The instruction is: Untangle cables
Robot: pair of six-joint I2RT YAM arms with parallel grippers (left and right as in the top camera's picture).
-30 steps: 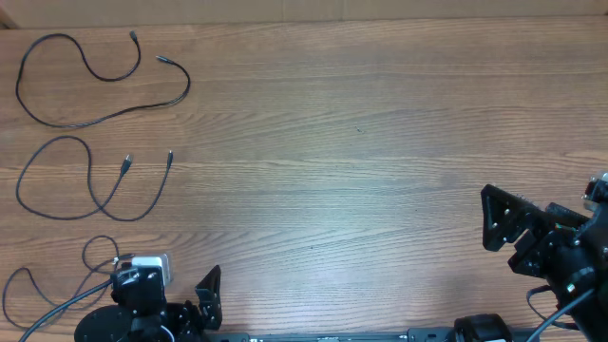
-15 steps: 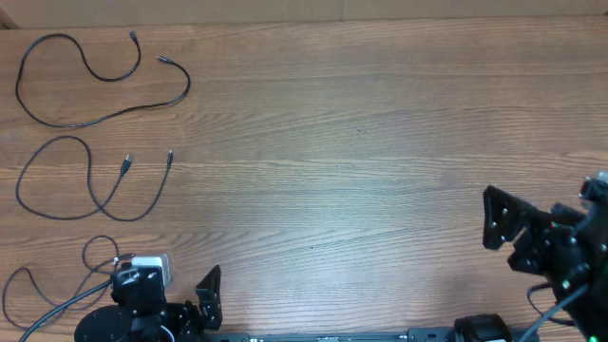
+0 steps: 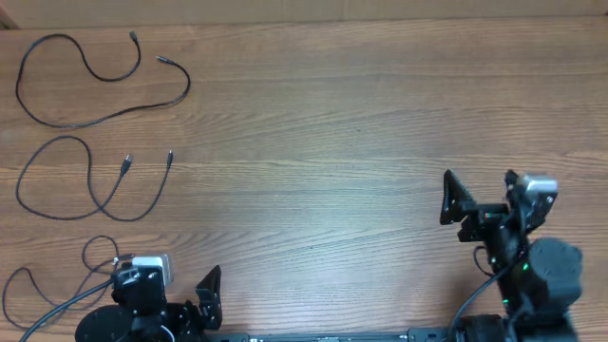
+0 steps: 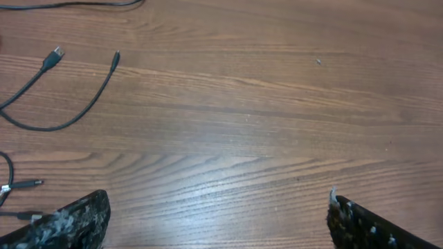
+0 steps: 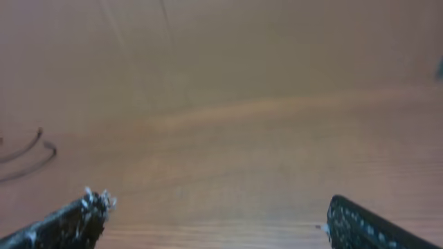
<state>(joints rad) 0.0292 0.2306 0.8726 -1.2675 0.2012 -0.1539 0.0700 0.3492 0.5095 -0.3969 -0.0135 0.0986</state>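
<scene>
**Entry: brown wood-grain table, three cords, two arms.**

- **Upper thin black cable:** lies at the far left corner in one open curve, with both small plugs free. It has not moved over the last second.
- **Middle thin black cable:** lies just below the upper one and apart from it. It crosses itself once near its two plug ends. It has not moved.
- **Lower thin black cable:** makes a small loop beside the left arm's base (its ends are partly hidden there). It has not moved.
- **Left gripper:** parked at the near edge, in the same place as before. Its fingers are spread wide and hold nothing.
- **Right gripper:** this is the one change. It has swung in from the right edge toward the middle of the table. Its jaws stand wide apart with nothing between them, and it is well apart from every cable.

**Assessment:** no cable lies over another, so the separating looks essentially done. Only the middle and lower cables' crossings over themselves remain. The right arm's move touched nothing, so it is more likely a repositioning than work on the cords. Whether it begins a reach or a return to rest cannot be told.
</scene>
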